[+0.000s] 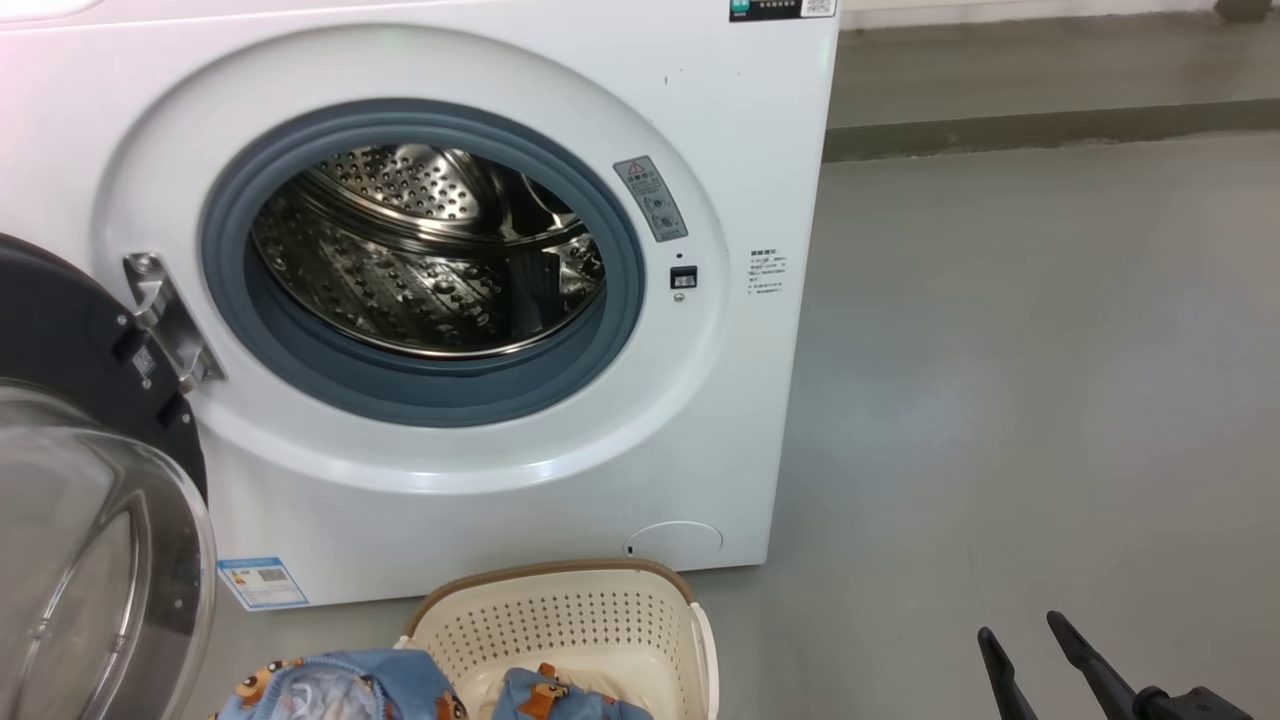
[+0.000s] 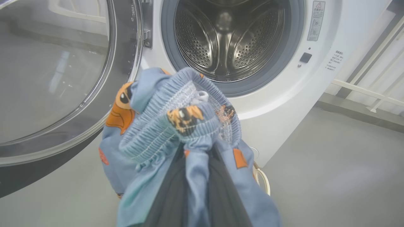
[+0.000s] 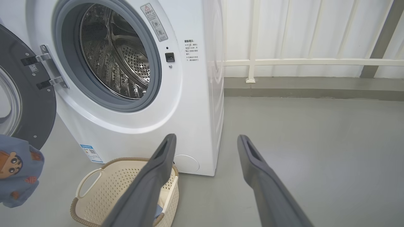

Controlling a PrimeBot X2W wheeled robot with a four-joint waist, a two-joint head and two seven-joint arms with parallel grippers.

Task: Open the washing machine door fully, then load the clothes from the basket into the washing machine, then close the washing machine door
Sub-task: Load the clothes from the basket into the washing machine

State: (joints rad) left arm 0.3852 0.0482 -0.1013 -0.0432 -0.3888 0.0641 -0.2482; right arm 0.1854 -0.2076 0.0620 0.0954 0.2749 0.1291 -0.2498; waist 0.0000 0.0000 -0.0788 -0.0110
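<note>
Right gripper (image 3: 206,136) has long, dark-grey, tapering jaws.

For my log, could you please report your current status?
Left gripper shut on clothes, facing the drum. Right gripper open, idle. Washing machine door wide open; nothing blocking.

The right hand (image 3: 205,136) gapes near the basket (image 3: 94,186) before the washing machine (image 3: 189,110).
</note>
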